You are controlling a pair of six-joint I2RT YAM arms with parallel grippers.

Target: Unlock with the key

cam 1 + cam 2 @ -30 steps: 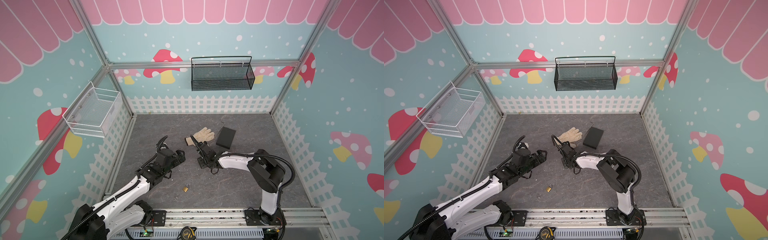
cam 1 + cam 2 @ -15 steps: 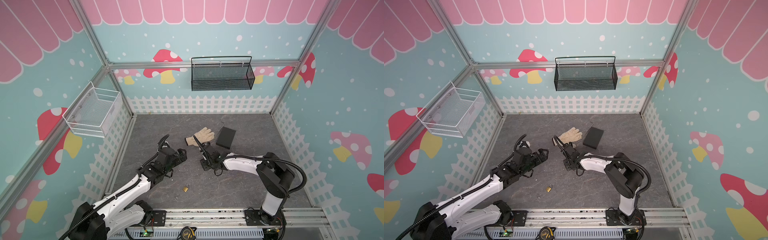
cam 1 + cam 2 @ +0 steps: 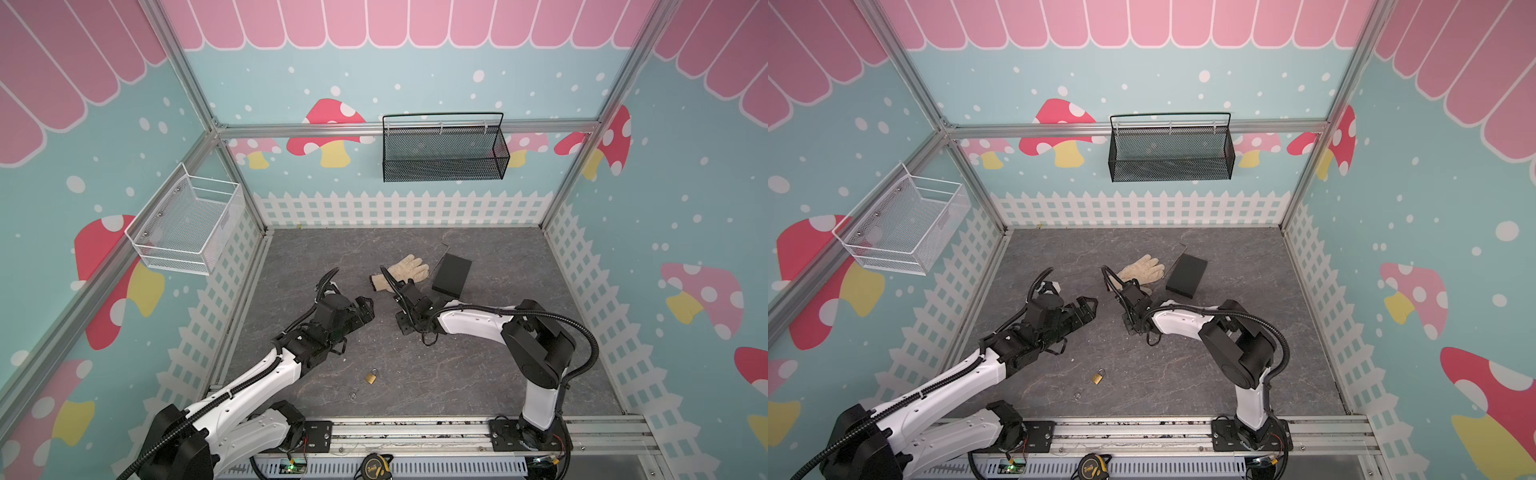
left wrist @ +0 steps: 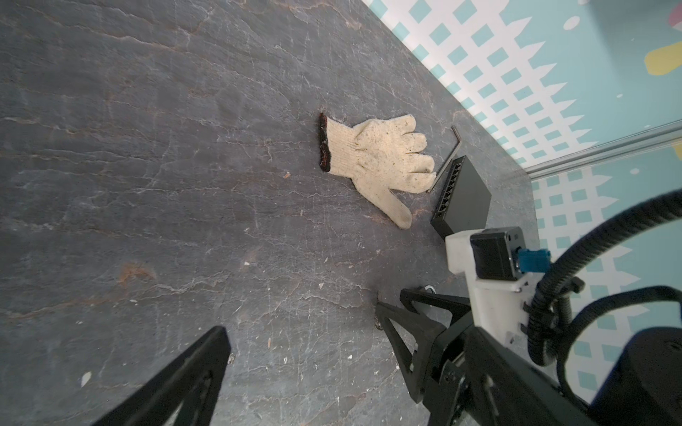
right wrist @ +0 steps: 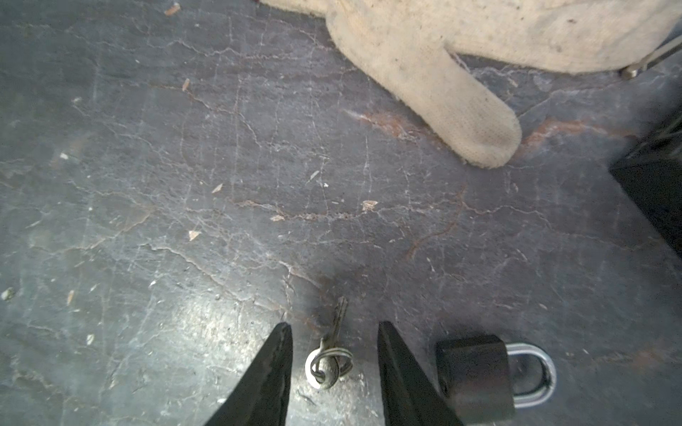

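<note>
On the grey floor, near the thumb of the glove, my right pincer stands spread, its fingers flanking the key, which lies flat, without touching it. A dark padlock lies just beside one finger. My left pincer stands spread wide, apart from the key; a brass padlock lies on the floor well apart from both pincers.

Brass padlock on grey floor
</note>
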